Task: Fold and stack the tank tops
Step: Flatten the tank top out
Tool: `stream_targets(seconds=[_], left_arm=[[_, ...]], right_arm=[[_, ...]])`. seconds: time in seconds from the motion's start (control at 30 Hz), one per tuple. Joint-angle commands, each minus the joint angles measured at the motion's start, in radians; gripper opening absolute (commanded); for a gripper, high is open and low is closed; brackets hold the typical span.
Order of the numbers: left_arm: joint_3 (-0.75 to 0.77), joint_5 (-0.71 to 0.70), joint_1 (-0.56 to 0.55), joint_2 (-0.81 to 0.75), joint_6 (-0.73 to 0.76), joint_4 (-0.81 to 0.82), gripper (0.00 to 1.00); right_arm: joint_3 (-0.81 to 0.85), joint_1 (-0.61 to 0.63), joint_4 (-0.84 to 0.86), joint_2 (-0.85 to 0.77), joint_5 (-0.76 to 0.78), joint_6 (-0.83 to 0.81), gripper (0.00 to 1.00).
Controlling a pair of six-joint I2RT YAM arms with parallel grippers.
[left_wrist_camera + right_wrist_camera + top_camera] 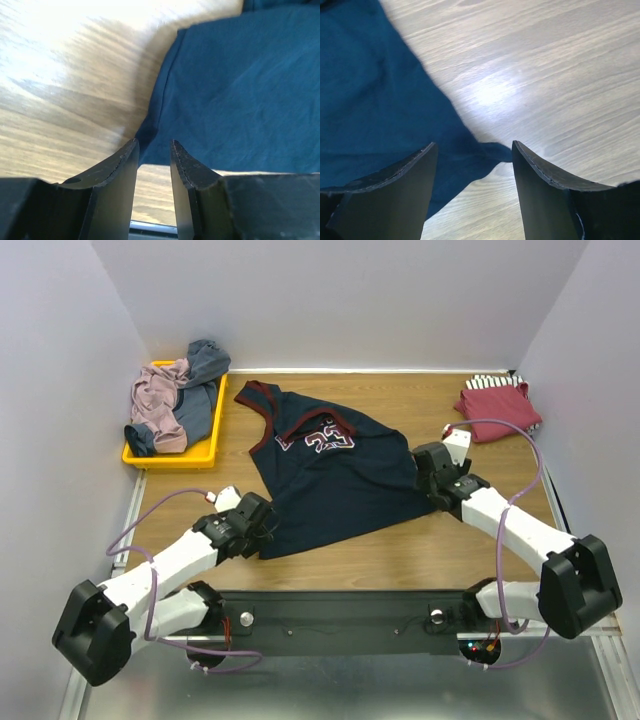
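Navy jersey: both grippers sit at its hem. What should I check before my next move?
1. Left gripper open, gripping nothing: ok.
2. Right gripper open, jersey corner lying loose below it: ok.
3. Jersey spread in one layer: cannot tell; the neck end looks rumpled.
4. Jersey square to the table edge: not ok, it lies skewed.
5. Stack ready: ok, red top on striped top, far right.

tray: yellow plastic, shallow, in the far-left corner of the worktop, close to the left wall
worktop: light wood grain, glare patches in both wrist views
walls: plain pale grey, enclosing three sides
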Motion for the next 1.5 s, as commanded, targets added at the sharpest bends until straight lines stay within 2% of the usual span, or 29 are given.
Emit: stream_targets(seconds=[0.0,0.4,0.53,0.6,0.67,0.7,0.83,1.07,1.17,1.33,1.47], left_arm=[[0.033,-0.035,-0.038,0.03,-0.025,-0.054,0.42],[0.064,-0.015,-0.042,0.173,0.025,-0.027,0.4],[0.035,0.013,-0.041,0.188,0.037,0.024,0.2],[0.032,0.013,-0.024,0.191,0.051,0.044,0.13],[0.033,0.013,0.019,0.191,0.099,0.053,0.04],[0.033,0.014,0.081,0.183,0.122,0.072,0.0],[0.062,-0.004,0.216,0.183,0.221,0.118,0.0],[0.153,0.031,0.41,0.263,0.284,0.196,0.0],[0.167,0.06,0.45,0.288,0.297,0.23,0.0],[0.171,0.074,0.493,0.312,0.315,0.251,0.0],[0.177,0.095,0.513,0.315,0.321,0.267,0.0]], right_arm=[[0.037,-0.031,0.027,0.014,-0.001,-0.016,0.67],[0.0,-0.069,0.031,0.028,-0.064,-0.018,0.67],[-0.006,-0.079,0.036,0.04,-0.067,-0.018,0.67],[-0.006,-0.082,0.038,0.045,-0.069,-0.018,0.67],[-0.006,-0.085,0.039,0.052,-0.072,-0.018,0.67],[-0.003,-0.085,0.041,0.059,-0.078,-0.018,0.67],[-0.008,-0.086,0.048,0.071,-0.113,-0.023,0.67],[-0.045,-0.086,0.087,0.092,-0.265,-0.029,0.67],[-0.083,-0.085,0.104,0.069,-0.34,-0.014,0.67],[-0.143,-0.086,0.102,0.034,-0.383,0.011,0.67],[-0.195,-0.085,0.104,-0.012,-0.501,0.06,0.66]])
